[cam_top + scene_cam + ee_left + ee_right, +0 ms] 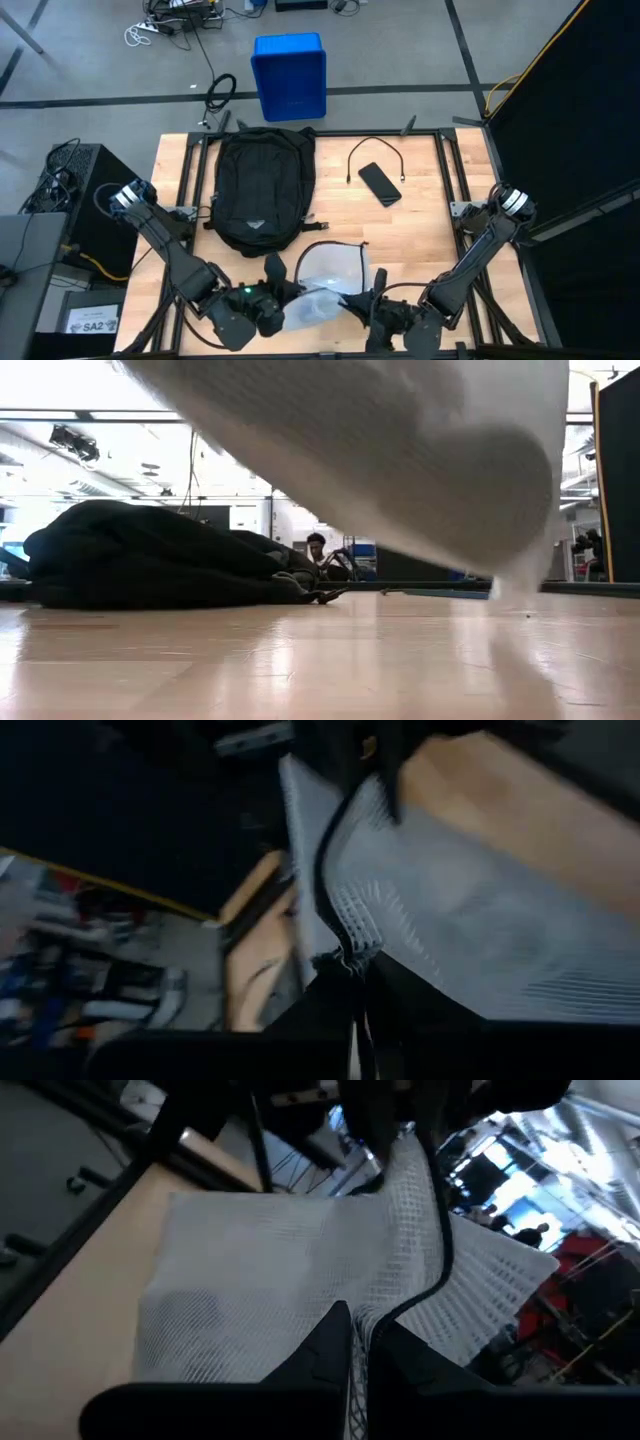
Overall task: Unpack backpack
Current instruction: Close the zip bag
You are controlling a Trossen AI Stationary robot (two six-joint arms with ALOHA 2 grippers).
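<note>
The black backpack (258,190) lies flat on the table's left far part, also seen in the low view (150,560). A white mesh pouch (330,275) with a black trimmed edge hangs between both grippers at the table's near edge. It fills the top of the low view (400,450). My left gripper (290,297) is shut on the pouch's left side and my right gripper (352,300) on its right side. Both arms reach in from the left and right sides. My left gripper (355,982) pinches the pouch's black trimmed edge (335,935) between its two fingers, at the pouch's left near side. The mesh spreads away from the fingers, raised off the table in the low view. My right gripper (362,1330) pinches the mesh beside the black trim (420,1295) between its two fingers, at the pouch's right near side. The mesh fans out beyond the fingers, and one corner (520,575) hangs down toward the table.
A black phone (380,184) and a thin black cable (373,155) lie on the table's right far part. A blue bin (290,75) stands on the floor beyond the far edge. Bare wood (440,240) shows on the right.
</note>
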